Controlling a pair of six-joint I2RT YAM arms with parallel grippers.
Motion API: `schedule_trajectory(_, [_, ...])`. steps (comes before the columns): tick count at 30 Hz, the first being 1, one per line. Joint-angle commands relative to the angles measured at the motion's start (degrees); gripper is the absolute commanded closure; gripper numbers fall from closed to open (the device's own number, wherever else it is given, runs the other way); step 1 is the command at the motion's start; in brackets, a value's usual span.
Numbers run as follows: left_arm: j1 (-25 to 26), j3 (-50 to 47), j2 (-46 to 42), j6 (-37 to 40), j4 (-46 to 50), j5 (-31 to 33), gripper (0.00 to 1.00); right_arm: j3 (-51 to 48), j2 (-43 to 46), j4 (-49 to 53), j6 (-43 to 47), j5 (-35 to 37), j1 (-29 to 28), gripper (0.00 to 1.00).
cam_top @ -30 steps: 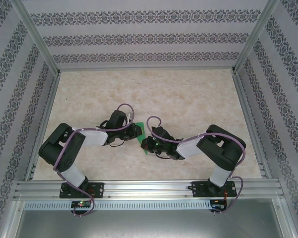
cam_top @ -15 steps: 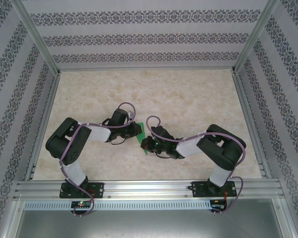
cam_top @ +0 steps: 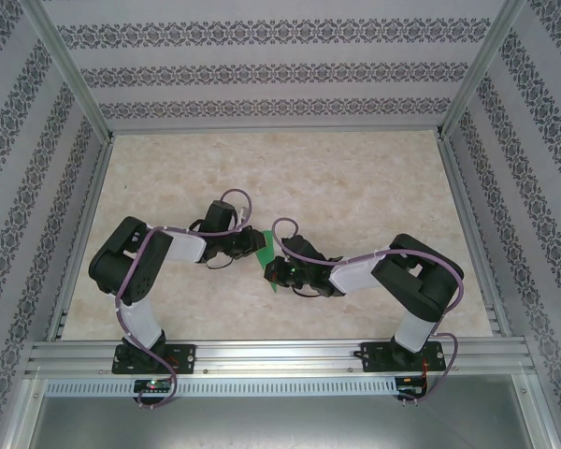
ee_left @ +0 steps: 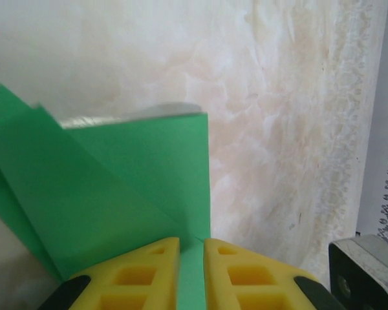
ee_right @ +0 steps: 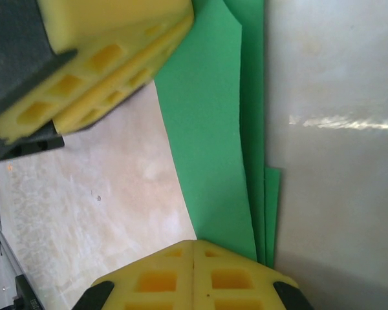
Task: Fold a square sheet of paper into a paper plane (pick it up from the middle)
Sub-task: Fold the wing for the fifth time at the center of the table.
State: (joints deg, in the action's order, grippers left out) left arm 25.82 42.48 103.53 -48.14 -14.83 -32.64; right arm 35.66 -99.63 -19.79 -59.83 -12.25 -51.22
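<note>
Left elbow point(cam_top: 122, 264) further inward; left hand point(ee_left: 192, 248) slightly open at near-far green paper point(ee_left: 116, 187); right hand point(ee_right: 194, 248) closed.

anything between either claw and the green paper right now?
Nothing visible. The left claw is slightly open at an edge of the folded bright green paper sheet; the right claw, shut, sits right against the same sheet.

The paper point(ee_left: 116, 187) is thin, matt and smooth apart from its sharp creases. The table point(ee_left: 297, 97) has a marbled beige face with a soft gloss (a streak of glare lies at the right of the right wrist view). The fingers point(ee_left: 149, 278) look like matt yellow plastic with moulded pockets. The rails point(cam_top: 280, 354) are brushed metal.
</note>
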Motion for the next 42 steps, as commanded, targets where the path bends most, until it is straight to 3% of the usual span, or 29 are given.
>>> schedule_trajectory(1, [-2.96,2.26,1.46,4.03,2.15,4.78,0.81,-2.79,-2.85,16.34,3.43,-1.12,-0.19,1.0])
schedule_trajectory(24, [-7.97,10.31,3.87,8.43,9.0,2.05,0.77,-2.35,-2.91,18.39,9.12,-3.34,1.52,1.0])
schedule_trajectory(35, [-8.49,4.19,-13.76,9.22,14.28,5.26,0.71,0.98,-3.06,18.79,13.99,-6.0,4.64,1.0])
schedule_trajectory(42, [-5.58,-3.78,-22.51,5.66,12.75,4.25,0.72,0.84,-2.93,17.08,13.68,-5.82,4.9,1.0])
